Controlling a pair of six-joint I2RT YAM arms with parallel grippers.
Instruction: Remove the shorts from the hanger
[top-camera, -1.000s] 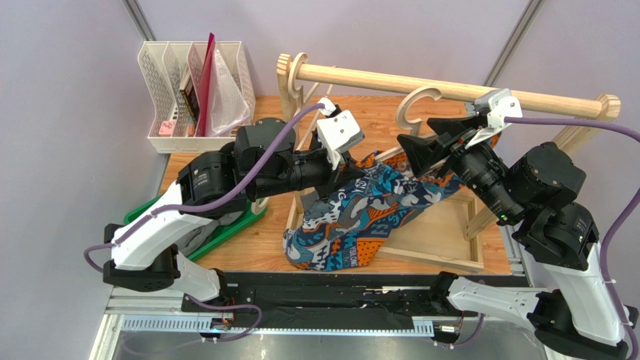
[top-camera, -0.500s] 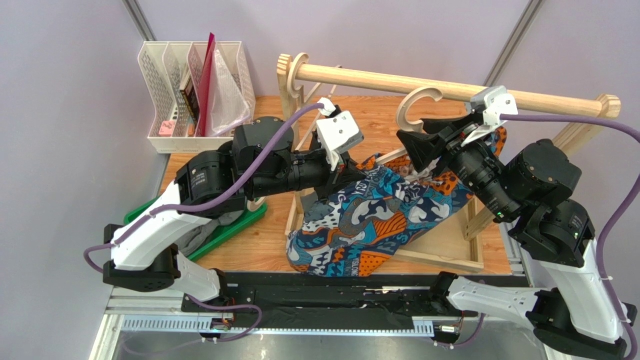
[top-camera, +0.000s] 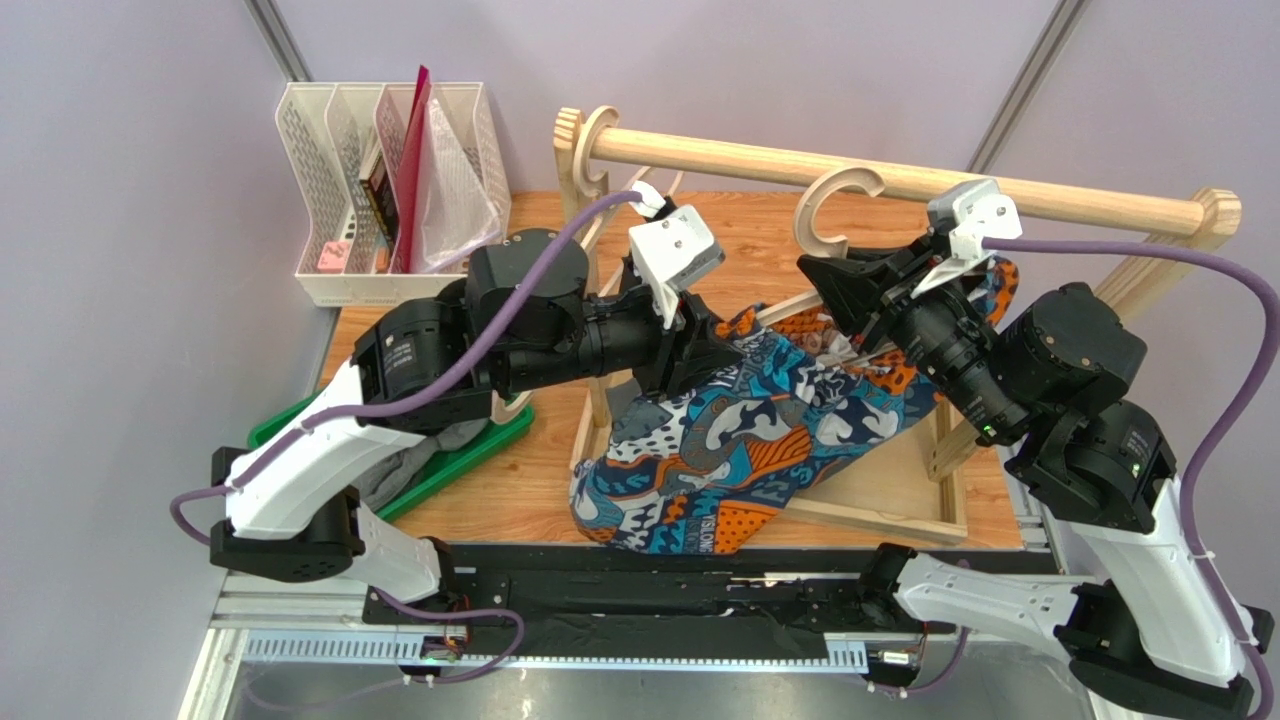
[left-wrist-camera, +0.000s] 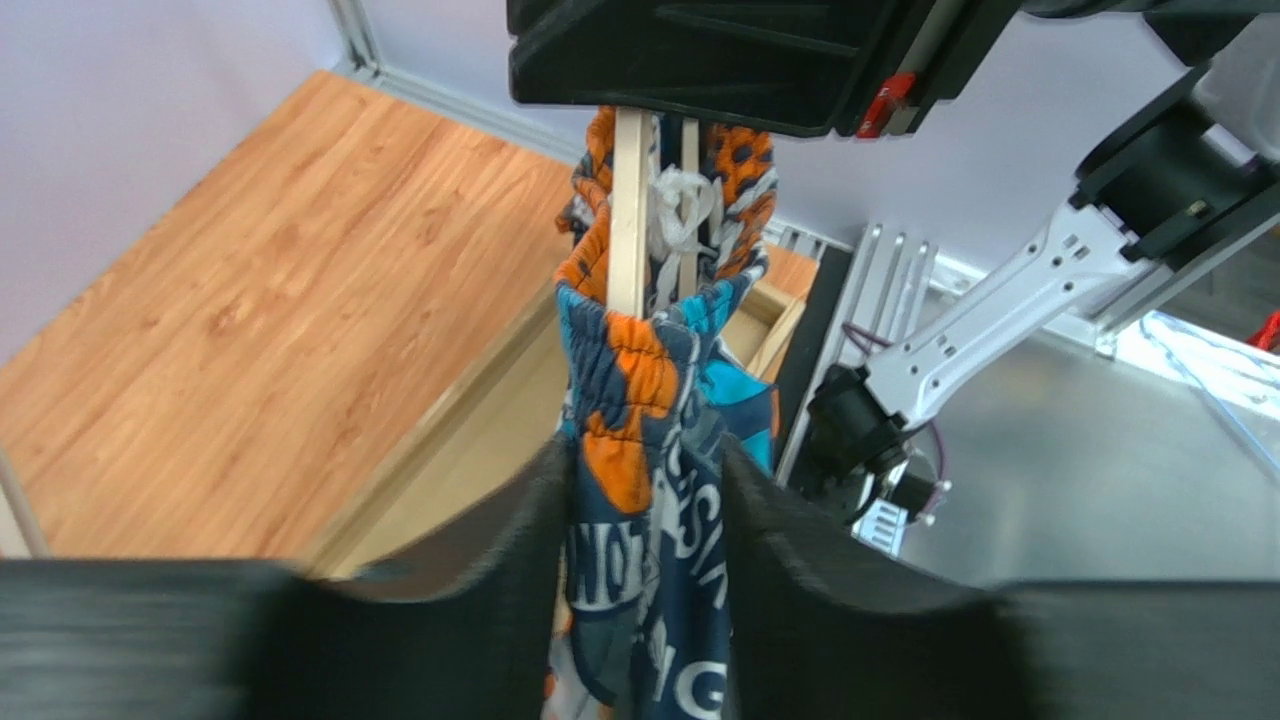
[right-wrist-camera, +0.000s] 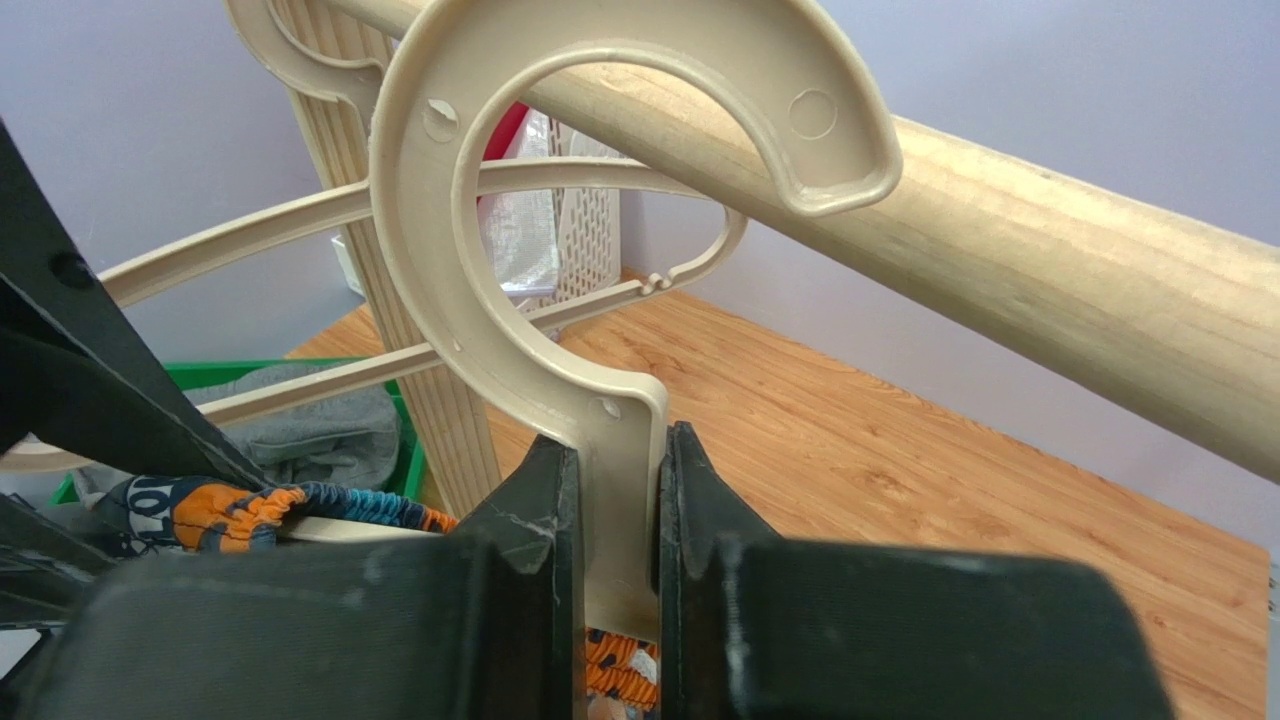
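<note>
The patterned shorts (top-camera: 751, 435) in blue, orange and teal hang by their waistband from the beige hanger (top-camera: 831, 206), just below the wooden rail. My right gripper (top-camera: 845, 305) is shut on the hanger's neck (right-wrist-camera: 619, 428), right under its hook. My left gripper (top-camera: 703, 342) is open, its fingers either side of the shorts' hanging cloth (left-wrist-camera: 646, 450) below the hanger's bar. The grey shorts (top-camera: 394, 474) lie crumpled in the green tray (top-camera: 466, 450) at the left.
The wooden rail (top-camera: 902, 177) spans the back on two posts. A second beige hanger (right-wrist-camera: 226, 248) hangs behind. A white file rack (top-camera: 383, 188) stands at the back left. A shallow wooden tray (top-camera: 887, 488) lies beneath the shorts.
My right gripper has closed on the hanger's neck. The left gripper's fingers have parted around the patterned cloth.
</note>
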